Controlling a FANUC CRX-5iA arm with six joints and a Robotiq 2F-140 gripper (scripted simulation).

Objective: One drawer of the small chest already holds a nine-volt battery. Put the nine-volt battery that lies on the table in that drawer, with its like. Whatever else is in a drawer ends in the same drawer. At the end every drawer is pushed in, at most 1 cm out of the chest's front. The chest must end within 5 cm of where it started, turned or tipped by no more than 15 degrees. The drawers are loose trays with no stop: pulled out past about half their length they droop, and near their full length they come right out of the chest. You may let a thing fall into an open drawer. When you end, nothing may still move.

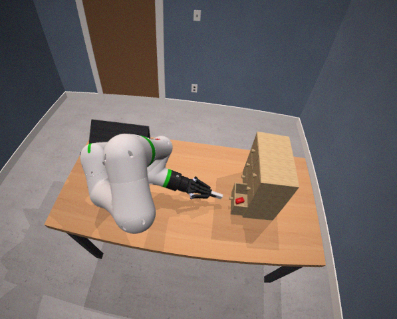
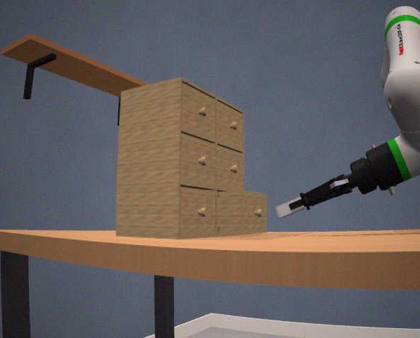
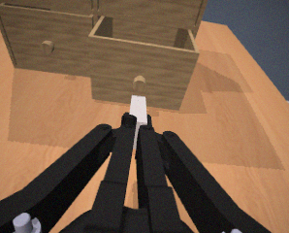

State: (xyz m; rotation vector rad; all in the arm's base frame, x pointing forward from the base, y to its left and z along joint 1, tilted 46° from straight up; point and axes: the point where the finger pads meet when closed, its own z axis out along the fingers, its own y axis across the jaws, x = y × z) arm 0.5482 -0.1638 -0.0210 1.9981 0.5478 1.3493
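Observation:
The chest [image 1: 278,161] [image 2: 148,163] stands upright on the table. Its bottom drawer [image 1: 239,210] [image 2: 240,214] [image 3: 135,63], in the right column of the exterior view, is pulled part way out and sits level. A small red block [image 1: 239,200] lies in it; I cannot tell what kind of thing it is. The other drawers look pushed in. My gripper [image 1: 221,196] [image 2: 278,212] [image 3: 137,106] is shut, with its pale tips together and nothing seen between them. It points slightly down at the open drawer's knob [image 1: 231,198] [image 2: 258,212] [image 3: 139,81], a small gap short of it. No battery shows on the table.
The wooden table [image 1: 191,236] [image 2: 312,241] [image 3: 52,116] bears the chest near its right end in the top view. A wall shelf [image 2: 82,69] shows behind the chest. The knobs of the other drawers stick out above and beside the open drawer.

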